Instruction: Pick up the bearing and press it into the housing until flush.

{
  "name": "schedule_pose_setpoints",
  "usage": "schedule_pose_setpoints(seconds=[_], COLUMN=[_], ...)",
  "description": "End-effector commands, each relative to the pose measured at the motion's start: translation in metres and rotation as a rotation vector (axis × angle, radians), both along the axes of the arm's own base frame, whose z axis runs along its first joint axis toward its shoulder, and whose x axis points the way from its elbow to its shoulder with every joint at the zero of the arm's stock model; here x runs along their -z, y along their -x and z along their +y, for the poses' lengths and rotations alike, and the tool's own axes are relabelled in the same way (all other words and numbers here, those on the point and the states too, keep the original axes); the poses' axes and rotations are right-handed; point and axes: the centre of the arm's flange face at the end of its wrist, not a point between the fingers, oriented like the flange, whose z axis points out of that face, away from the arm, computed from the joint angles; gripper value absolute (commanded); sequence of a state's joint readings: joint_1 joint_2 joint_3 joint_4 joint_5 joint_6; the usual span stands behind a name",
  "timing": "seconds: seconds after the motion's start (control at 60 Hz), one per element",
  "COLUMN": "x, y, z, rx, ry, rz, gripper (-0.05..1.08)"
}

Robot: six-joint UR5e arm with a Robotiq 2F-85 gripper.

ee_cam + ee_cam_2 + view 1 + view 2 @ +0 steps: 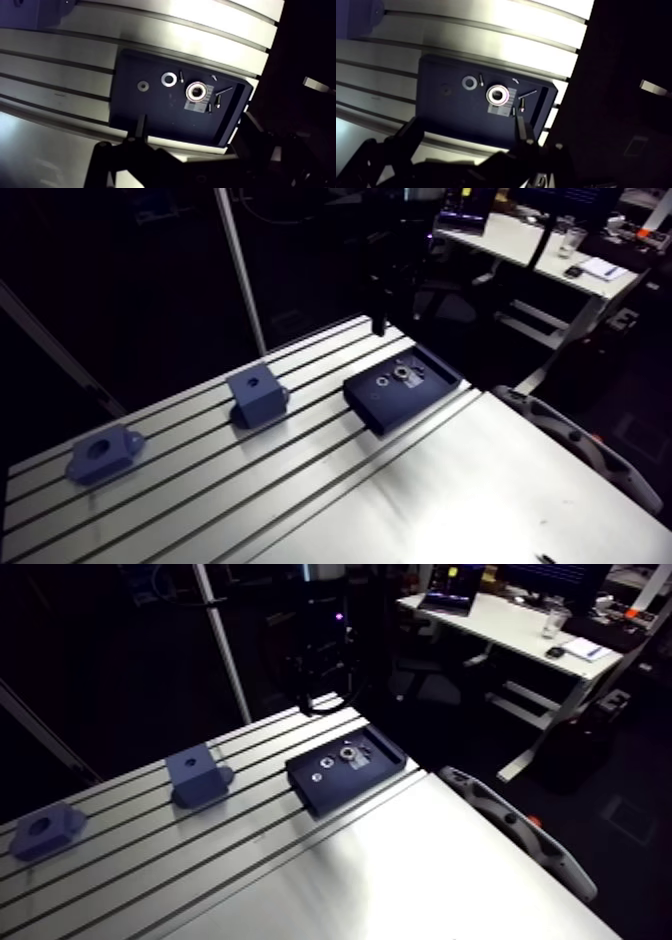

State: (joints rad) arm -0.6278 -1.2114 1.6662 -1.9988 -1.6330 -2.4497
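Note:
The bearing [196, 91], a shiny steel ring, lies on a small label in a dark shallow tray [150, 115] near the table's far edge. My gripper [466, 129] hangs above the tray, open, with nothing between its fingers [520, 125]. The bearing lies just ahead of them. In the arm view the gripper [385, 298] is a dark shape above the tray's far side. A blue-grey flanged housing [103, 453] with a wide round bore sits at the table's far left. Between it and the tray stands a blue-grey block [258, 393] with a small hole on top.
Two washers [168, 78] and some small dark screws [218, 102] share the tray with the bearing. A slanted metal post [240, 268] rises behind the table. A grey curved object [580, 443] lies off the table's right edge. The table's slots run left to right.

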Motion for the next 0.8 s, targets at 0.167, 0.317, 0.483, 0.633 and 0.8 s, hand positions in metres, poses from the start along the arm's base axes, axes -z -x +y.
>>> schedule_pose_setpoints(seconds=[0.167,0.317,0.483,0.633,0.8], x=[0.030,0.042,0.057,0.067,0.075], y=[-0.002,-0.003,-0.003,-0.008,-0.009], z=[0.007,0.009,0.012,0.016,0.019], rx=[-0.026,-0.022,-0.018,-0.013,-0.004], ry=[-0.004,0.006,-0.011,-0.017,-0.012], rz=[0.002,-0.014,0.001,-0.016,-0.028], gripper=[0.01,0.01,0.01,0.07,0.11])
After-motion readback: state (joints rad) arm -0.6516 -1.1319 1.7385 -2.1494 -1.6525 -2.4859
